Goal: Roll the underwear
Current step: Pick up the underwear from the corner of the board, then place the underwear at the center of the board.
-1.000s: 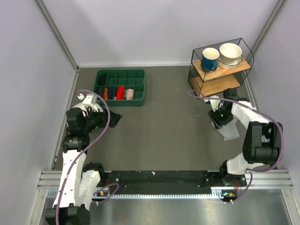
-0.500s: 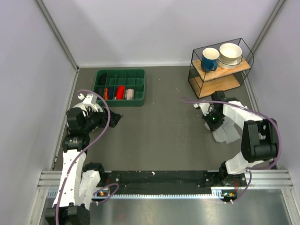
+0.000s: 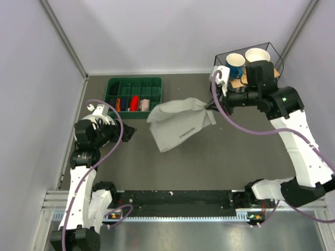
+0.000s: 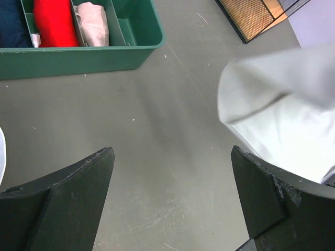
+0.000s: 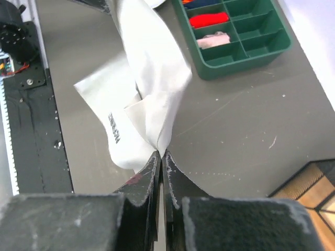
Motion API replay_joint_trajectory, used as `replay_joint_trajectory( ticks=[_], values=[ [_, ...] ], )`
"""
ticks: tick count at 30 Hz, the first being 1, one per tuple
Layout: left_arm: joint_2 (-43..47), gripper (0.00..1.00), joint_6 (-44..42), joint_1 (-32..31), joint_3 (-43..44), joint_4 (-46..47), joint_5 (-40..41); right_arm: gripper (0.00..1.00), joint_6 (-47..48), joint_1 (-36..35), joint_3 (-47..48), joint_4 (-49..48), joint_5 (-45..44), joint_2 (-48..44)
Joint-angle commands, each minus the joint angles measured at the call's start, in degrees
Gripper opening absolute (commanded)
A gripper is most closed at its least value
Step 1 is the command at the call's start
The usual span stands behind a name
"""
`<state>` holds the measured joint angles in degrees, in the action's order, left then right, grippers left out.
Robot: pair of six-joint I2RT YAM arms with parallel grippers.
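Grey, soft underwear [image 3: 180,128] hangs creased from the pinching right hand [image 5: 161,156].

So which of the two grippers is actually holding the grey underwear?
The right gripper: its jaws are pinched shut on a fold of the underwear. The left gripper stands wide open, empty.

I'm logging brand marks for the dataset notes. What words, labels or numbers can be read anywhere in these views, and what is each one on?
Underwear: one line of dark print on its band, too small and blurred to read in any view.
Tray, mug, bowl: no text visible.
Nothing else carries readable writing.
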<state>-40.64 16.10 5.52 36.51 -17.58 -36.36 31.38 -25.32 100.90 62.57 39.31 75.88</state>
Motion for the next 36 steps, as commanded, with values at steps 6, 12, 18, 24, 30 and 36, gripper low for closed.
replay_joint_trajectory(
  ticks=[6,12,18,24,30,36],
  values=[
    [-0.23,0.99,-0.54,0.02,-0.12,3.43,-2.4,0.0,-7.3,10.46,-29.65,-16.84,-7.3,-2.59],
    [-1.63,0.99,1.3,-0.33,-1.53,6.67,-7.67,0.0,-5.8,15.28,-41.04,-21.6,-16.72,10.41],
    [-4.35,0.98,0.26,-8.56,-1.45,7.83,-9.17,0.0,-4.92,17.32,-43.07,-24.95,-17.87,10.79],
    [-11.47,0.94,-7.3,-29.19,2.95,2.38,2.5,0.02,-4.22,17.32,-42.81,-25.65,-21.55,9.2],
    [-21.48,0.92,-7.23,-38.65,6.82,-0.52,13.68,0.48,2.25,18.11,-45.44,-23.73,-14.73,-2.38],
    [-18.71,0.93,-7.66,-38.39,10.42,-8.59,24.82,0.58,18.98,7.51,-48.43,-17.21,-5.03,-5.84]
  ],
)
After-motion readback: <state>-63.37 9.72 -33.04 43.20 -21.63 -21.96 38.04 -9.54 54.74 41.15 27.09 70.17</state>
